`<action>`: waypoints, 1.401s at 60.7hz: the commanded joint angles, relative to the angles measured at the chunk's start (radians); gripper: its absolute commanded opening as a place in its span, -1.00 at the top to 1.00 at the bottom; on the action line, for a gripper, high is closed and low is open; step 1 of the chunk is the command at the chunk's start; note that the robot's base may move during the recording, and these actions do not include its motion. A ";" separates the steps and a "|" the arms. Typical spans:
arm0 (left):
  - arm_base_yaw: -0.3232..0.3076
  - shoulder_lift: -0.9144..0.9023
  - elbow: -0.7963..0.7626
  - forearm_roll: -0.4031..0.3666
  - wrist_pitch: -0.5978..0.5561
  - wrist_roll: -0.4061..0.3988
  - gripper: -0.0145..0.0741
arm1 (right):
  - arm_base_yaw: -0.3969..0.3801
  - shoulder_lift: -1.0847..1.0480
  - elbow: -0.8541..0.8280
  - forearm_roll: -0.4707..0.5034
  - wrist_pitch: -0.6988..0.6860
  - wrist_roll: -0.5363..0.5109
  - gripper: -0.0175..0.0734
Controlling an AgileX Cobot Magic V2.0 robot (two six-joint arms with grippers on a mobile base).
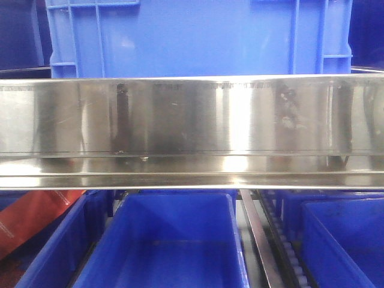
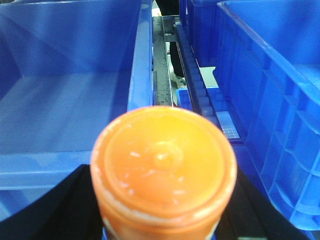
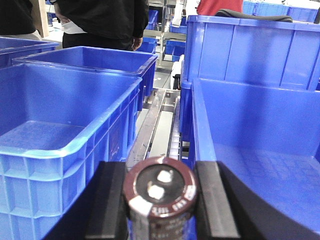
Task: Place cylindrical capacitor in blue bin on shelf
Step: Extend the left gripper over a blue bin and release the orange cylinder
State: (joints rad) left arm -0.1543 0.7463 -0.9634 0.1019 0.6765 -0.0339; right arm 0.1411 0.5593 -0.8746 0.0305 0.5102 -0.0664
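Between the black fingers (image 3: 107, 200) of the right gripper (image 3: 161, 207), the cylindrical capacitor (image 3: 160, 192) is clamped upright. Its metallic top with two small terminals is turned toward the wrist camera, and a pale stripe is seen down its dark side. The capacitor is held in line with the gap between two bins, inside neither: a shallow blue bin (image 3: 65, 130) is seen to its left in that view and a deeper blue bin (image 3: 260, 140) to its right. A roller track (image 3: 162, 125) is seen running away through the gap. Two standing people (image 3: 100, 20) are partly seen beyond the bins.

An orange cylinder (image 2: 162, 165) is gripped by the left gripper (image 2: 162, 225), its round end filling the lower part of the left wrist view, with black fingers (image 2: 60, 215) pressed at either side. A large blue crate (image 2: 70, 100) is seen behind it on the left.

From the front camera, the shelf (image 1: 192, 126) is shown as a broad shiny steel rail across the picture. A tall blue container (image 1: 198, 36) is seen above the rail and an open blue tray (image 1: 174, 240) below it.
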 commanded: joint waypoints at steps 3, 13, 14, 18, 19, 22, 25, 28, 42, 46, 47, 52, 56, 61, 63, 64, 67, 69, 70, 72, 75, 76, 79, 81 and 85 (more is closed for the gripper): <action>-0.001 -0.004 -0.009 -0.002 -0.021 -0.004 0.92 | -0.001 -0.005 0.002 -0.001 -0.016 -0.002 0.91; -0.001 -0.004 -0.009 -0.002 -0.021 -0.004 0.92 | -0.001 -0.005 0.002 -0.001 -0.016 -0.002 0.91; -0.001 -0.004 -0.009 -0.002 -0.021 -0.004 0.92 | -0.001 -0.005 0.002 -0.001 -0.016 -0.002 0.91; -0.001 -0.004 -0.009 -0.002 -0.021 -0.004 0.92 | -0.001 -0.005 0.002 -0.001 -0.016 -0.002 0.91; -0.001 -0.004 -0.009 -0.002 -0.021 -0.004 0.92 | -0.001 -0.005 0.002 -0.001 -0.016 -0.002 0.91; -0.001 -0.004 -0.009 -0.002 -0.021 -0.004 0.92 | -0.001 -0.005 0.002 -0.001 -0.016 -0.002 0.91; -0.001 -0.004 -0.009 -0.002 -0.021 -0.004 0.92 | -0.001 -0.005 0.002 -0.001 -0.016 -0.002 0.91; -0.001 -0.004 -0.009 -0.002 -0.021 -0.004 0.92 | -0.001 -0.005 0.002 -0.001 -0.016 -0.002 0.91; -0.001 -0.004 -0.009 -0.002 -0.028 -0.004 0.92 | -0.001 -0.005 0.002 -0.001 -0.016 -0.002 0.91; -0.001 -0.004 -0.009 -0.002 -0.049 -0.004 0.92 | -0.001 -0.005 0.002 -0.001 -0.016 -0.002 0.91; -0.001 -0.004 -0.009 -0.002 -0.051 -0.004 0.92 | -0.001 -0.005 0.002 -0.001 -0.016 -0.002 0.91; -0.001 -0.004 -0.009 -0.002 -0.068 -0.004 0.92 | -0.001 -0.005 0.002 -0.001 -0.016 -0.002 0.91; -0.001 -0.004 -0.009 -0.002 -0.103 -0.004 0.92 | -0.001 -0.005 0.002 -0.001 -0.016 -0.002 0.91; -0.001 0.005 -0.027 -0.002 -0.149 -0.002 0.92 | -0.001 -0.005 0.002 -0.001 -0.016 -0.002 0.91; -0.005 0.018 -0.041 -0.002 -0.152 0.006 0.92 | -0.001 -0.005 0.002 -0.001 -0.016 -0.002 0.91; -0.006 0.024 -0.056 -0.002 -0.152 0.012 0.92 | -0.001 -0.005 0.002 -0.001 -0.016 -0.002 0.91; -0.019 0.053 -0.095 -0.002 -0.145 0.034 0.92 | -0.001 -0.005 0.002 -0.001 -0.016 -0.002 0.91; -0.035 0.080 -0.131 -0.002 -0.136 0.059 0.92 | -0.001 -0.005 0.002 -0.001 -0.016 -0.002 0.91; -0.043 0.092 -0.146 -0.002 -0.134 0.062 0.92 | -0.001 -0.005 0.002 -0.001 -0.016 -0.002 0.91; -0.062 0.118 -0.178 -0.002 -0.127 0.061 0.92 | -0.001 -0.005 0.002 -0.001 -0.016 -0.002 0.91; -0.109 0.168 -0.239 -0.002 -0.116 0.061 0.92 | -0.001 -0.005 0.002 -0.001 -0.016 -0.002 0.91; -0.122 0.191 -0.257 -0.002 -0.111 0.061 0.92 | -0.001 -0.005 0.002 -0.001 -0.016 -0.002 0.91; -0.173 0.246 -0.332 -0.002 -0.099 0.061 0.92 | -0.001 -0.005 0.002 -0.001 -0.016 -0.002 0.91; -0.204 0.281 -0.371 -0.002 -0.092 0.061 0.92 | -0.001 -0.005 0.002 -0.001 -0.016 -0.002 0.91; -0.270 0.361 -0.462 -0.002 -0.072 0.061 0.92 | -0.001 -0.005 0.002 -0.001 -0.016 -0.002 0.91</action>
State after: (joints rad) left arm -0.3496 1.0166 -1.3267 0.1043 0.5966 0.0220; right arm 0.1411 0.5593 -0.8746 0.0305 0.5102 -0.0664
